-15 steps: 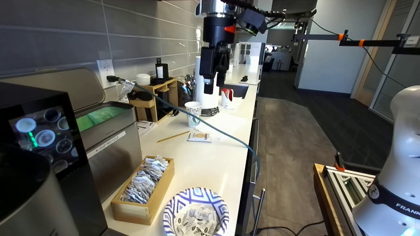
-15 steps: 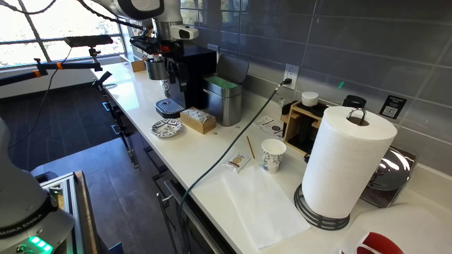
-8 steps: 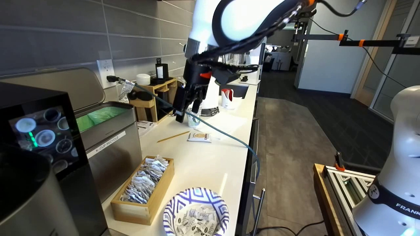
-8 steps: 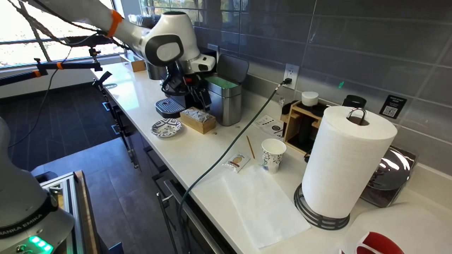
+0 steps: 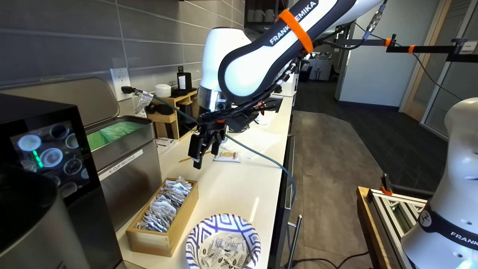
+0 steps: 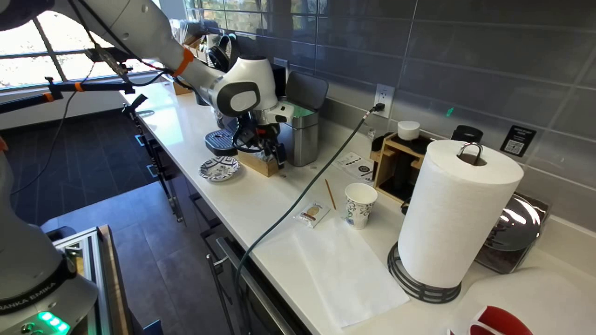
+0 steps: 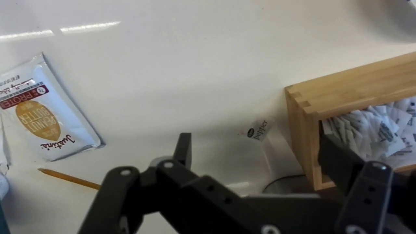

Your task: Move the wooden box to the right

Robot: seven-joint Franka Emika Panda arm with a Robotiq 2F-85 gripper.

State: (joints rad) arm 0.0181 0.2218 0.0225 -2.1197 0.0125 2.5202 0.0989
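The wooden box (image 5: 183,216) is a long pale-wood open box filled with paper packets. It sits on the counter beside the steel bin and also shows in an exterior view (image 6: 257,164), partly hidden behind the gripper. My gripper (image 5: 206,158) is open and empty, above the counter near one short end of the box. In the wrist view the gripper's fingers (image 7: 256,143) stand wide apart. The right finger overlaps the end of the box (image 7: 354,86); the left finger is over bare counter. A height gap shows, and I see no contact.
A blue-patterned plate (image 5: 224,224) of packets stands beside the box. The steel bin (image 5: 129,175) stands on its wall side. A pepper packet (image 7: 260,129) lies by the box end. A cable (image 5: 257,152) crosses the counter. A peanut butter packet (image 5: 227,157) and paper cup (image 6: 361,204) are farther along.
My open gripper has come down from high above the counter and moved toward the near end of the wooden box. The box and plate have not moved.
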